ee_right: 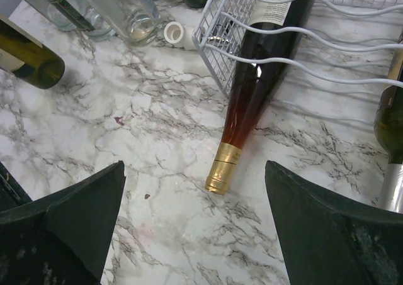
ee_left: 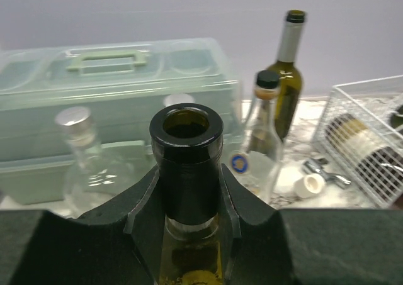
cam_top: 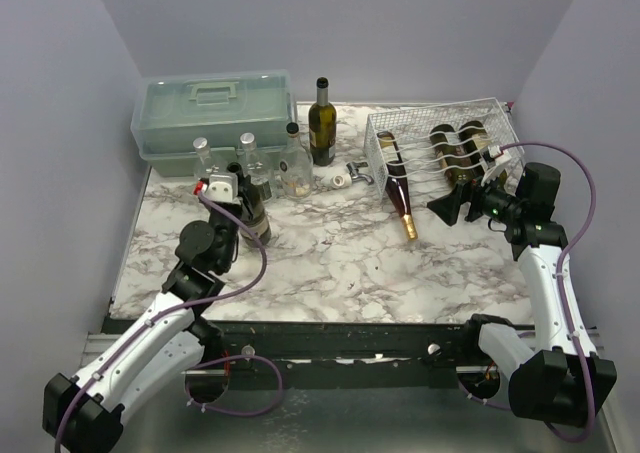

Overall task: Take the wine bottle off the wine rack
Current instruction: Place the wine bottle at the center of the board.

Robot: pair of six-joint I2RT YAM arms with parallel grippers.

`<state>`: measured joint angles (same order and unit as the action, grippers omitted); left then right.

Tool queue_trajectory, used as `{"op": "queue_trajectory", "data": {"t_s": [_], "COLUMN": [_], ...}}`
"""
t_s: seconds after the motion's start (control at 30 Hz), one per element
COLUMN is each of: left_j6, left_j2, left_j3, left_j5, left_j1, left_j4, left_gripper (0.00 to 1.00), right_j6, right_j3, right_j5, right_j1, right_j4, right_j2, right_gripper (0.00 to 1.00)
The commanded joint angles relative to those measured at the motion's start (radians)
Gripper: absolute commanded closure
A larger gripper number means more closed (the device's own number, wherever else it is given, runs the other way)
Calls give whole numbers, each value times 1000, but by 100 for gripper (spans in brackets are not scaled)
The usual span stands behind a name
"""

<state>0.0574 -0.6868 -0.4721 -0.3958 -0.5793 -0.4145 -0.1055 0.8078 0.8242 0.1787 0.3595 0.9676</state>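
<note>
8 bottles (cam_top: 321, 123), 1 rack (cam_top: 497, 106), 1 toolbox (cam_top: 215, 108)

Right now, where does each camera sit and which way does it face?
Top external: above and behind the bases, looking down on the table; left arm and right arm show.
Left wrist: low, facing the toolbox and back wall; its fingers clamp a bottle neck.
Right wrist: tilted down at the gold-capped bottle poking from the rack; its open fingers show.
Shared: all three see the rack.

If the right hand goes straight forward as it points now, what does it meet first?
Most likely the gold-capped bottle neck sticking out of the wine rack, though depth is unclear.
</note>
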Motion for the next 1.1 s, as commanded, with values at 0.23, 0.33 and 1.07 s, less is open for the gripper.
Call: {"op": "queue_trajectory", "data": {"t_s": [0.23,0.33,1.07], "left_j6": [-25,-39,-124], "left_j2": [59,52,-131], "left_j3": [-8,-10,-52], "left_j5": [-134,-135,-167], "left_j1": [151,185,462], "left_j4": [-70,-70,-114], "left_gripper": [100,100,100], "right_j6": [-17,-17,-23], "right_j3": [-2,-1,3], "right_j5": [1,1,9], "right_j1": [2,3,3], "right_j4": [1,2,9], "right_j2": [-9,-9,-15], "right_gripper": [5,5,5]}}
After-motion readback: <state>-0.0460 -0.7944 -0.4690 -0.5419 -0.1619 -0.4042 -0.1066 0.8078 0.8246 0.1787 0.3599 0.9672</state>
